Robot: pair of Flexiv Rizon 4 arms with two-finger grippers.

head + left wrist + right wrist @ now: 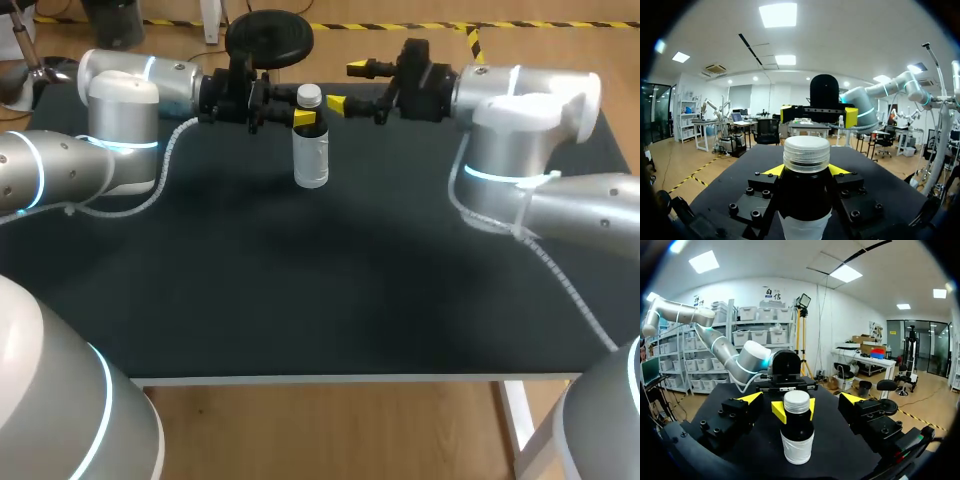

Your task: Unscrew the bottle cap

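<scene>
Bottle (311,155), cap (309,95) still on: being clamped by fingers of left gripper (306,117); right gripper (350,86) being held open beside bottle.

Glossy plastic bottle (311,160), ribbed white plastic cap (309,96), matt black tabletop (300,300).

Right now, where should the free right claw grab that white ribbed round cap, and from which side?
Probably by the side wall of the white ribbed round cap, coming level from the right: it stands clear above the left gripper clamping the upright dark plastic bottle, and the open right gripper faces it.
</scene>
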